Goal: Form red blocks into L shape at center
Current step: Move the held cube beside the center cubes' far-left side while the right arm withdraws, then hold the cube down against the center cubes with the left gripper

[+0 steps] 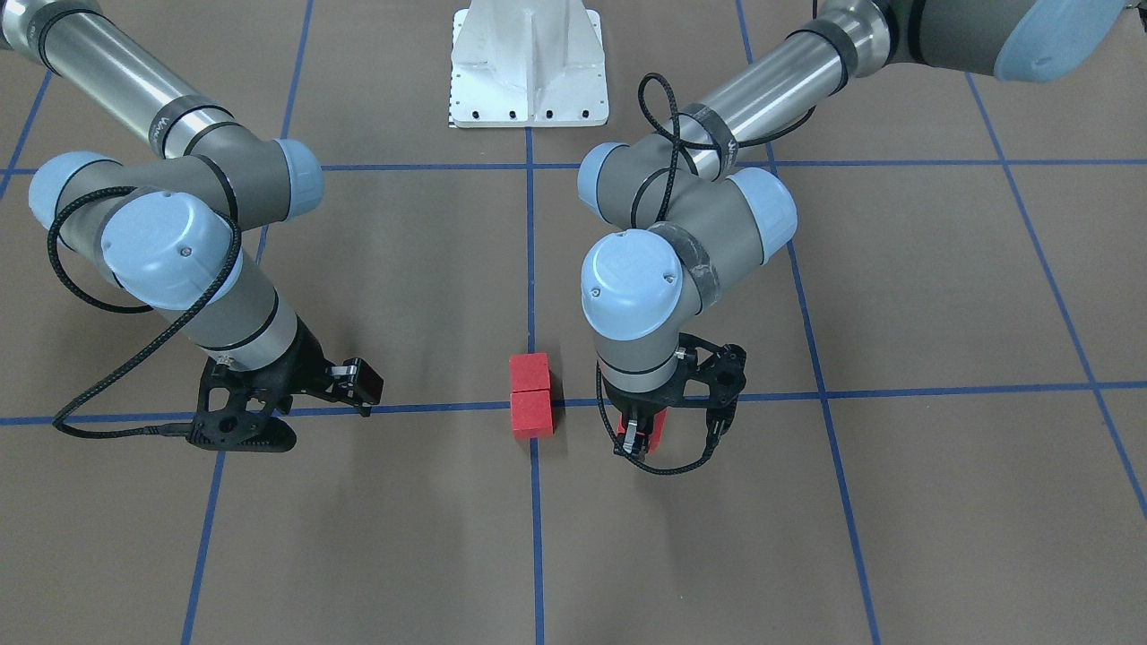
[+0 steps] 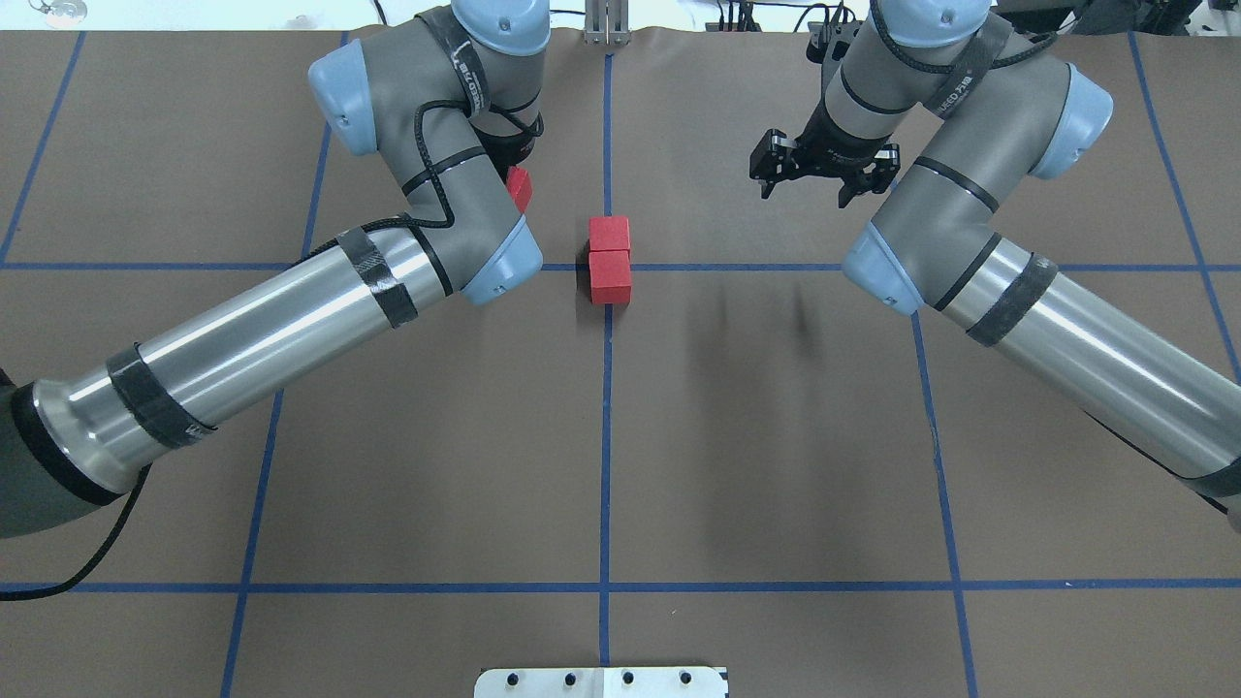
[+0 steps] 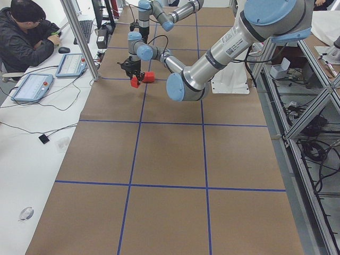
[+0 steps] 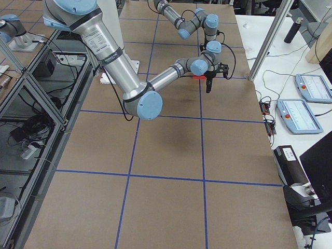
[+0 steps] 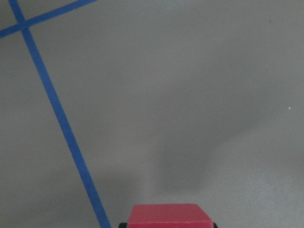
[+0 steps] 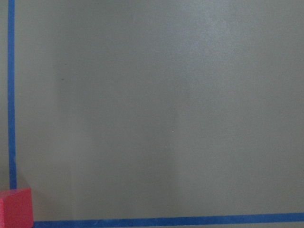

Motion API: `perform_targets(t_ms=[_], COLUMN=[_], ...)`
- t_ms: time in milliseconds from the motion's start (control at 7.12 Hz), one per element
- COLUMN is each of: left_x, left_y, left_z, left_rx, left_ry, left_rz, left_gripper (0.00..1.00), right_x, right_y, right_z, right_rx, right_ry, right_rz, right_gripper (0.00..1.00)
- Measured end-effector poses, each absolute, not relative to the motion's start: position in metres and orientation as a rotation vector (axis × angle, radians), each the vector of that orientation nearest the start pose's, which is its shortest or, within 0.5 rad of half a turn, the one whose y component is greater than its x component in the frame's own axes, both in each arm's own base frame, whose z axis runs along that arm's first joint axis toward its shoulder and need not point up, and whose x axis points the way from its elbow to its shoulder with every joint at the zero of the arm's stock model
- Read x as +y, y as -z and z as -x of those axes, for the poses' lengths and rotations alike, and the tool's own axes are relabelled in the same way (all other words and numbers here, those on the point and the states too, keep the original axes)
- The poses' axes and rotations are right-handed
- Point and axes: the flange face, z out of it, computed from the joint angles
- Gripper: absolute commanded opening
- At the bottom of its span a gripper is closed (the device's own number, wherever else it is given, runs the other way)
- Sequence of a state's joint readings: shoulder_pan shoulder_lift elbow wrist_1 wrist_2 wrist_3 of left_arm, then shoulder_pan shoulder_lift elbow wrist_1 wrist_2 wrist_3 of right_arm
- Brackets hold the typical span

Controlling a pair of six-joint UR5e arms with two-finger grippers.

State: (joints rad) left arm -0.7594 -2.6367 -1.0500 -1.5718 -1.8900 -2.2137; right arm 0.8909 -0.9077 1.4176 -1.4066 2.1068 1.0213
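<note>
Two red blocks [image 1: 529, 372] [image 1: 531, 414] lie touching in a short row at the center crossing [image 1: 534, 448] of the blue tape lines; they also show in the overhead view [image 2: 609, 234] [image 2: 610, 276]. My left gripper [image 1: 638, 439] is shut on the third red block [image 1: 654, 432], just above the table beside the pair. That block shows in the overhead view [image 2: 520, 189] and at the bottom of the left wrist view [image 5: 171, 216]. My right gripper [image 2: 807, 186] is open and empty, on the other side of the pair. The right wrist view catches one block's corner [image 6: 15, 208].
The white robot base plate [image 1: 529, 63] stands at the table edge behind the center. Blue tape lines [image 2: 606, 465] grid the brown surface. An operator [image 3: 26, 37] sits at a side desk with tablets [image 3: 32, 86], off the table.
</note>
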Motion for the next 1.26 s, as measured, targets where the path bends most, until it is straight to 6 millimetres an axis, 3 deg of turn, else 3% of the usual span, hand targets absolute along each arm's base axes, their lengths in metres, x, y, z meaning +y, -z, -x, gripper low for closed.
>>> perform_targets(t_ms=[561, 1263], left_x=[-0.636, -0.643], left_y=[-0.170, -0.163], left_z=[-0.582, -0.596], left_rx=[0.537, 0.487], left_ry=[1.394, 1.496], left_rz=[0.312, 0.333], left_gripper=[0.00, 0.00], right_x=[-0.640, -0.640], right_y=[-0.327, -0.338], right_z=[0.338, 0.327], right_rx=[-0.863, -0.869], right_ry=[-0.194, -0.188], right_rz=[-0.020, -0.006], right_gripper=[0.99, 0.99])
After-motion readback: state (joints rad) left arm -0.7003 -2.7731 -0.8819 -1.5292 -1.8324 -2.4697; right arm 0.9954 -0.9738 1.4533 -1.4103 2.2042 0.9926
